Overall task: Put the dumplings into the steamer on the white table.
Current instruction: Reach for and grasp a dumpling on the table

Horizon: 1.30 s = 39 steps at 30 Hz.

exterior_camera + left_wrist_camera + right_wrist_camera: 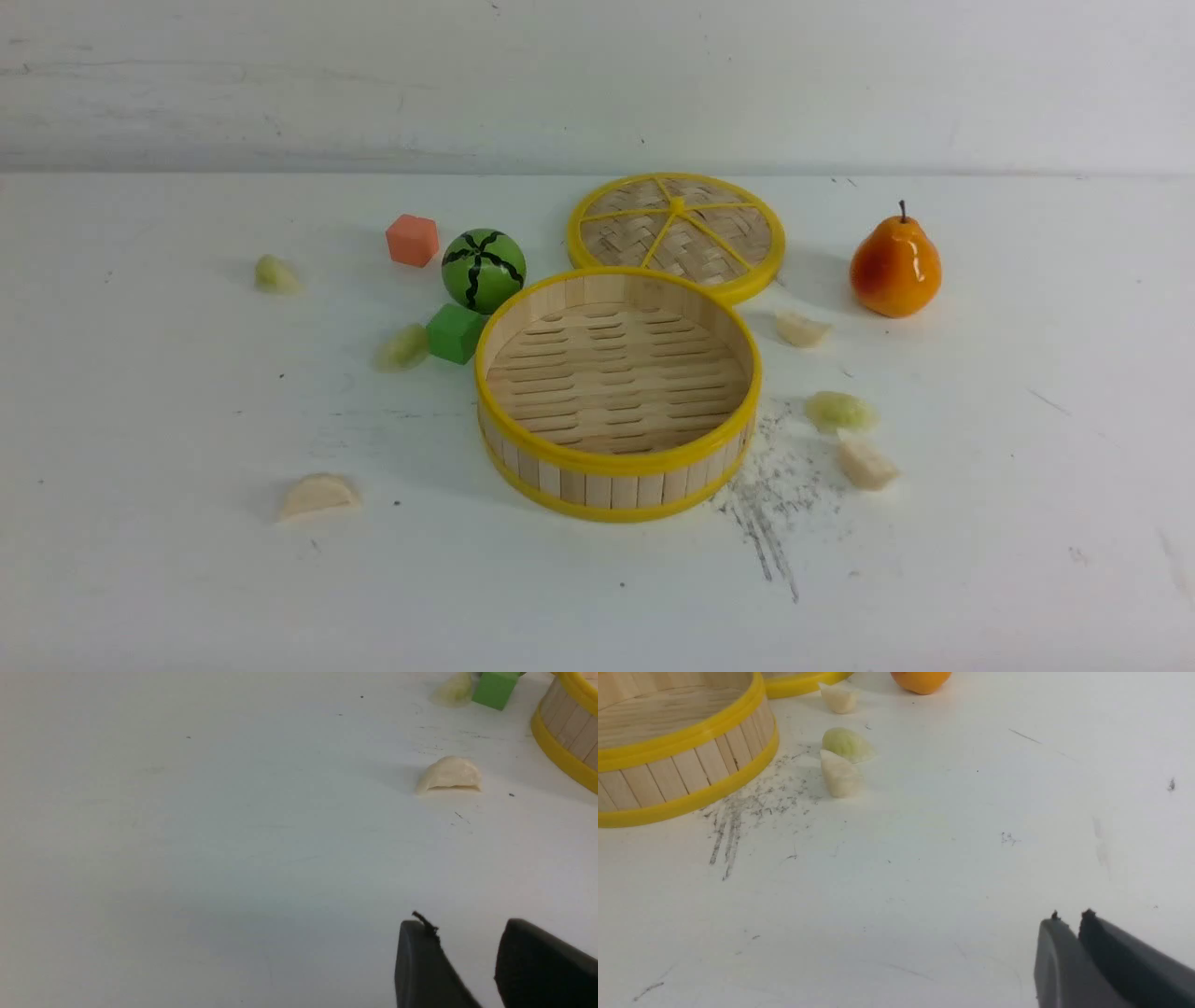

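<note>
The steamer (618, 392) stands empty in the middle of the white table (140, 420). Dumplings lie around it: cream ones at the front left (319, 495), the right (801, 329) and the front right (866, 464); pale green ones at the far left (276, 273), by the green cube (403, 346) and at the right (840, 411). No arm shows in the front view. In the left wrist view my left gripper (467, 928) is open and empty, well short of a cream dumpling (449, 774). In the right wrist view my right gripper (1070, 917) is shut on nothing, away from a cream dumpling (839, 779) and a green one (847, 744).
The flat woven lid (677, 233) lies behind the steamer. A green cube (456, 332), a small toy watermelon (483, 270) and an orange cube (412, 240) sit to its left. An orange pear (894, 264) stands at the right. Dark scratch marks (770, 504) lie by the steamer's front right.
</note>
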### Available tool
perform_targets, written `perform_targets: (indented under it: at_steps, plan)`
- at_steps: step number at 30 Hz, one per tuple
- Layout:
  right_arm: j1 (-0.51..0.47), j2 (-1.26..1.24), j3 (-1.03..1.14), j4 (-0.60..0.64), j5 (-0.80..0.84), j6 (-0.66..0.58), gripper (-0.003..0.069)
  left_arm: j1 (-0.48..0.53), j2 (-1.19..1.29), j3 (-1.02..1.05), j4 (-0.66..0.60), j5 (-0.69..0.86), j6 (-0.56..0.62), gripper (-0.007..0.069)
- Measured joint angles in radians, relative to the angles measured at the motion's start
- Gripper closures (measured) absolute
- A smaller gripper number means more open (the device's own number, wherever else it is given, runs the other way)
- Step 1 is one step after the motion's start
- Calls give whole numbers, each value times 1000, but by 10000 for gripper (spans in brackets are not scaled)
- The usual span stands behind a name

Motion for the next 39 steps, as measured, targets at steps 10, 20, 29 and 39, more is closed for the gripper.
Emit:
perform_targets:
  at_steps: [10,20,29,39]
  plan:
    - [0,0,0,0,0,0,579,0,0,0,0,0,0,386]
    - [0,0,0,0,0,0,566,0,0,0,0,0,0,386]
    - [0,0,0,-1,0,0,550,0,0,0,0,0,0,386]
    - [0,0,0,-1,0,0,538,0,0,0,38,0,7,386]
